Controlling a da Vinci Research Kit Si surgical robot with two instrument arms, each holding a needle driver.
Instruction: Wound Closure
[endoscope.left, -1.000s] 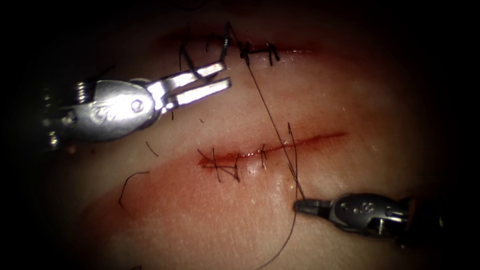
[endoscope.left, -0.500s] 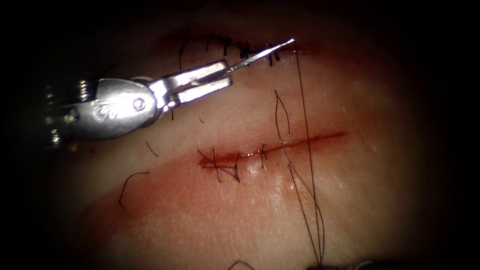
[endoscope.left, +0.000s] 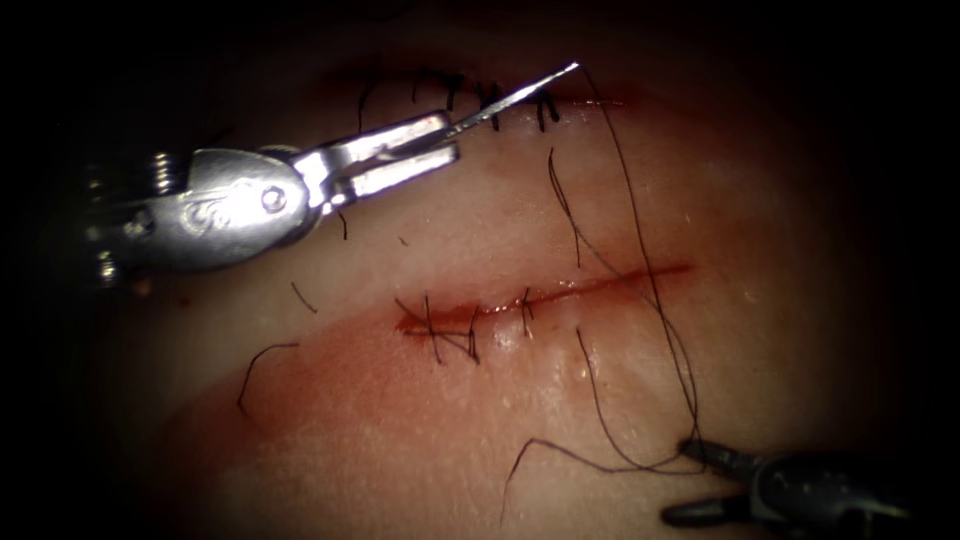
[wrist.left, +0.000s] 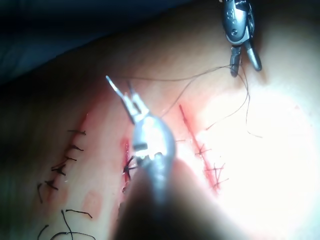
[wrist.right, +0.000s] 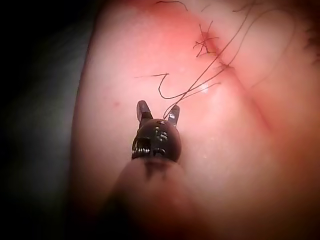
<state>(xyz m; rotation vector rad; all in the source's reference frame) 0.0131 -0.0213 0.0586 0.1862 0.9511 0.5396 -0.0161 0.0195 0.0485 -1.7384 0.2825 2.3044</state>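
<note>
My left tool (endoscope.left: 450, 140) hangs over the tissue (endoscope.left: 400, 440) at the upper left, jaws shut on the needle (endoscope.left: 515, 95) near one end. The needle is free of the tissue and points up and right over the stitched upper cut (endoscope.left: 490, 100). The same grip shows in the left wrist view, tool (wrist.left: 131, 102) on needle (wrist.left: 114, 86). Thread (endoscope.left: 650, 290) runs slack from the needle's far end down across the middle cut (endoscope.left: 610, 283). It ends in a loop beside my right tool (endoscope.left: 682, 483), whose jaws are open and hold nothing; the right wrist view shows these jaws (wrist.right: 158, 109) spread.
The middle cut carries several stitches (endoscope.left: 450, 325) on its left part, and its right part gapes with red fluid. Cut ends of thread (endoscope.left: 262, 375) lie on the tissue at the lower left. Loose thread (wrist.right: 200, 80) curls in front of the right tool.
The right tool let go of the taut thread, dropped out of sight, then came back low on the right, open. The thread went slack. The needle swung out up and right in the left tool.
</note>
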